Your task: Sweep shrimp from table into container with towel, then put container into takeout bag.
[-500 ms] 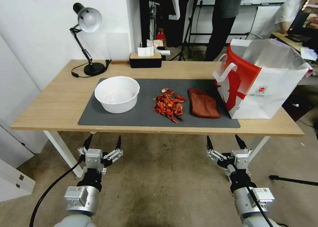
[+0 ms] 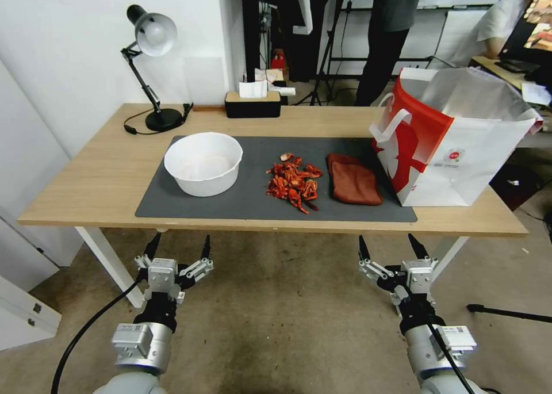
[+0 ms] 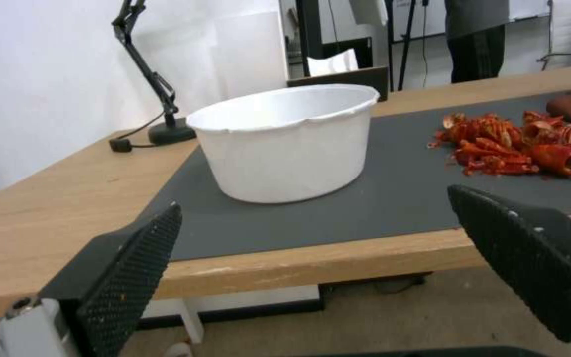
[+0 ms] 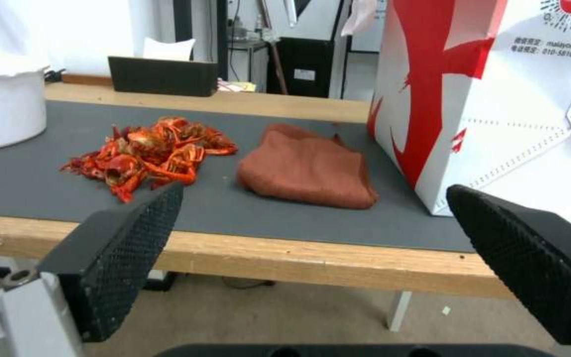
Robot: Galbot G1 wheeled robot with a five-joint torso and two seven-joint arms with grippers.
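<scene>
1. Both grippers are held level in front of and higher than the table's (image 2: 86,187) near edge, off the top: left gripper (image 2: 178,245) and right gripper (image 2: 390,245), fingers spread, holding nothing.
2. Bowl (image 2: 203,163) is sitting on the mat (image 2: 253,201), shrimp (image 2: 293,184) piled mid-mat, well apart from it.
3. Towel (image 2: 353,181) is lying just beside the shrimp, nearly touching the bag (image 2: 454,141) at the mat's right edge.

I get bright, even indoor light from overhead, with soft shadows under the table (image 2: 86,187) and beside the bag (image 2: 460,146). The head view bows outward at its edges. My wrist feeds are softer: the near fingers (image 3: 127,277) blur slightly, the room behind looks washed out, and the shrimp (image 4: 146,153) glint faintly.
</scene>
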